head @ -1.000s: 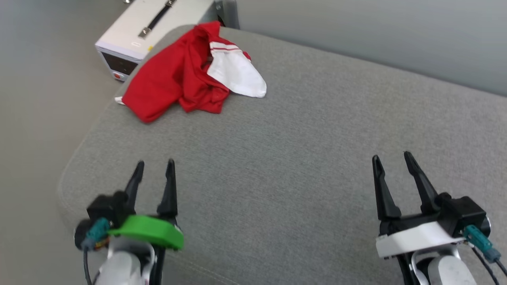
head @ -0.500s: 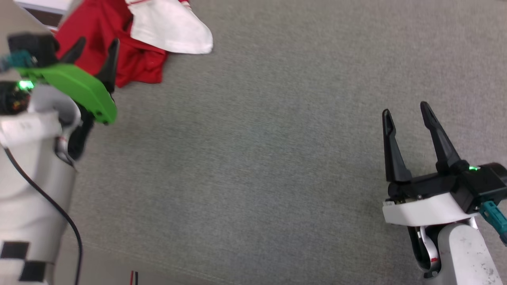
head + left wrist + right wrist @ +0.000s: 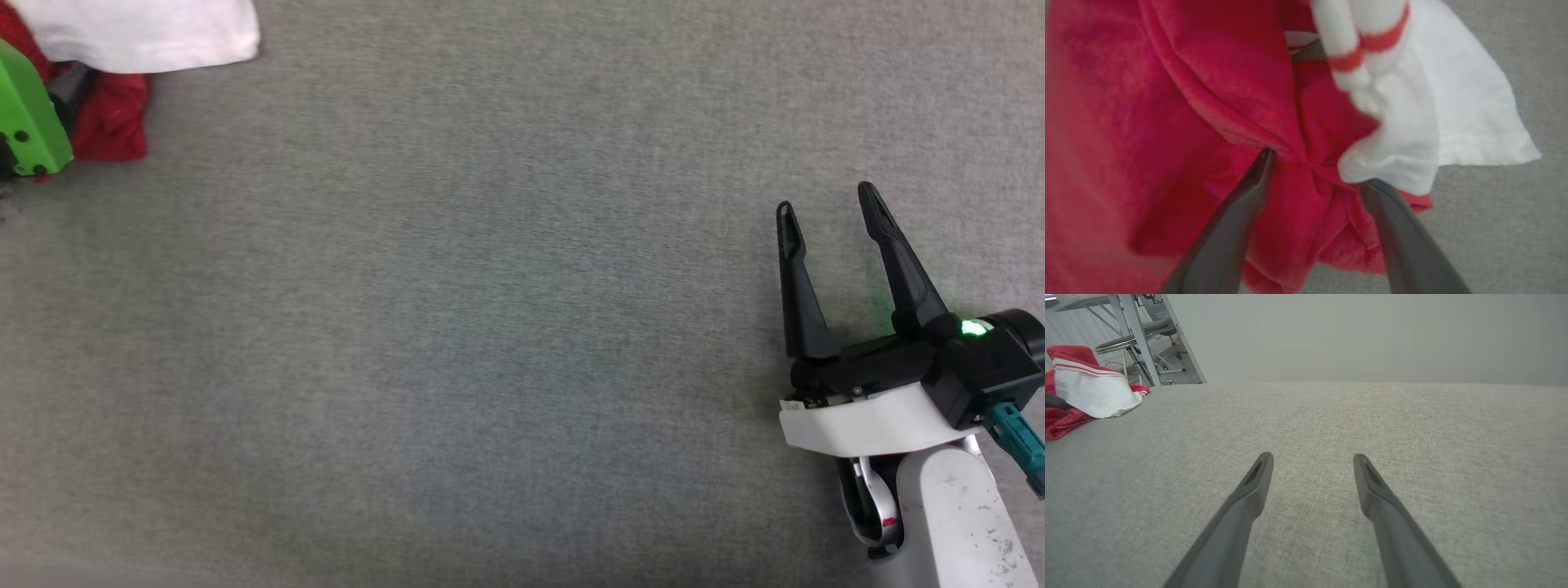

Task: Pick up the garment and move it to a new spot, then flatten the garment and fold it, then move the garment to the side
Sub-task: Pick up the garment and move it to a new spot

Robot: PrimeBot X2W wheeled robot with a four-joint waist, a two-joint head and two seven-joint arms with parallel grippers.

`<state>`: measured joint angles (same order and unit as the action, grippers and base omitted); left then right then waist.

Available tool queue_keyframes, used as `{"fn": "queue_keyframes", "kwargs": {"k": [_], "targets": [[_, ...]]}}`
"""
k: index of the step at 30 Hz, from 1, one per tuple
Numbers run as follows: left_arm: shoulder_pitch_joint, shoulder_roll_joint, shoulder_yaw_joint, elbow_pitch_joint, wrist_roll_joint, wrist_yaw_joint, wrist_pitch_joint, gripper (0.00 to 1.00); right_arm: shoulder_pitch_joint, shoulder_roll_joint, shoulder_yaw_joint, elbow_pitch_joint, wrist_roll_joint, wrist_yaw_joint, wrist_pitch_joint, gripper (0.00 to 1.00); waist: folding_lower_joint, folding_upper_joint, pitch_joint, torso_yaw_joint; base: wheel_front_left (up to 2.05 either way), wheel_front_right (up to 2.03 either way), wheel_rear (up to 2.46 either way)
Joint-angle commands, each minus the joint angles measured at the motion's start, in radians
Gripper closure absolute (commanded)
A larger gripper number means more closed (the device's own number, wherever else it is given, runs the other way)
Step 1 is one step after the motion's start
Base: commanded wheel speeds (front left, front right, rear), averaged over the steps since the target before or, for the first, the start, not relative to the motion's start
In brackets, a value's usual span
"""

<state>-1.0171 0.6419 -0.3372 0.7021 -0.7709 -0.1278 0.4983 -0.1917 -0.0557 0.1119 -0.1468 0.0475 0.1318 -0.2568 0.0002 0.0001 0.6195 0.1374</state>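
Observation:
The garment [image 3: 114, 122] is a crumpled heap of red cloth with a white sleeve on top, at the top left corner of the head view. The green wrist cover [image 3: 24, 114] of my left arm sits against it there. In the left wrist view my left gripper [image 3: 1316, 171] is open, its two fingers pushed into the garment [image 3: 1167, 102], with a bunch of red folds between them and the white sleeve over the right fingertip. My right gripper [image 3: 826, 200] hovers open and holds nothing at the lower right, far from the garment [image 3: 1090, 392], over bare cushion [image 3: 1312, 457].
A wide grey fabric cushion [image 3: 490, 327] carries everything. In the right wrist view, white metal frame legs and a stool [image 3: 1139, 339] stand beyond the cushion's far left edge, and a plain grey wall [image 3: 1372, 335] rises behind.
The head camera has swung down and right, so the garment has slid to the picture's top left corner. My left arm has reached forward into the garment. The right gripper has come down and shifted across the cushion.

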Motion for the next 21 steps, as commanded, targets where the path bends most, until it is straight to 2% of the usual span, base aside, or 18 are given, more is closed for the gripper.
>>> {"fn": "queue_keyframes", "kwargs": {"k": [1, 6, 7, 8, 11, 13, 16, 17, 21], "targets": [[-0.023, 0.008, -0.002, 0.020, -0.013, -0.003, 0.013, 0.00, -0.023, 0.001, 0.001, -0.006, -0.004, -0.001, -0.005, 0.00, -0.0002, -0.0001, 0.059, -0.058, 0.00, 0.00, 0.00], [-0.033, 0.002, -0.030, 0.096, -0.015, -0.003, 0.062, 0.01, -0.033, 0.002, 0.000, -0.008, -0.006, -0.001, -0.005, 0.00, -0.0002, -0.0001, 0.073, -0.066, 0.00, 0.00, 0.00], [-0.031, -0.002, -0.036, 0.105, -0.021, -0.003, 0.076, 0.67, -0.034, 0.002, 0.001, -0.006, -0.007, -0.001, -0.005, 0.00, -0.0002, -0.0001, 0.072, -0.066, 0.00, 0.00, 0.00], [-0.026, -0.010, -0.039, 0.114, -0.034, -0.003, 0.088, 1.00, -0.034, 0.002, 0.003, -0.003, -0.008, -0.001, -0.005, 0.00, -0.0002, -0.0001, 0.069, -0.067, 0.00, 0.00, 0.00], [-0.010, -0.024, -0.038, 0.122, -0.069, -0.003, 0.085, 1.00, -0.032, 0.003, 0.002, 0.008, -0.009, -0.001, -0.005, 0.00, -0.0002, -0.0001, 0.051, -0.067, 0.00, 0.00, 0.00], [0.001, -0.026, -0.038, 0.118, -0.078, -0.003, 0.044, 1.00, -0.027, 0.003, -0.002, 0.018, -0.009, -0.001, -0.005, 0.00, -0.0002, -0.0001, 0.030, -0.066, 0.00, 0.00, 0.00], [0.023, -0.019, -0.045, 0.108, -0.074, -0.003, -0.047, 1.00, -0.015, 0.004, -0.005, 0.040, -0.012, -0.001, -0.005, 0.00, -0.0002, -0.0001, -0.026, -0.070, 0.00, 0.00, 0.00], [0.055, -0.014, -0.041, 0.100, -0.090, -0.003, -0.135, 1.00, -0.001, 0.004, -0.009, 0.062, -0.011, -0.001, -0.005, 0.00, -0.0002, -0.0001, -0.098, -0.081, 0.00, 0.00, 0.00], [0.100, -0.003, -0.051, 0.064, -0.098, -0.003, -0.246, 1.00, 0.029, 0.005, -0.031, 0.092, -0.003, -0.001, -0.005, 0.00, -0.0002, -0.0001, -0.204, -0.086, 0.00, 0.00, 0.00]]}}
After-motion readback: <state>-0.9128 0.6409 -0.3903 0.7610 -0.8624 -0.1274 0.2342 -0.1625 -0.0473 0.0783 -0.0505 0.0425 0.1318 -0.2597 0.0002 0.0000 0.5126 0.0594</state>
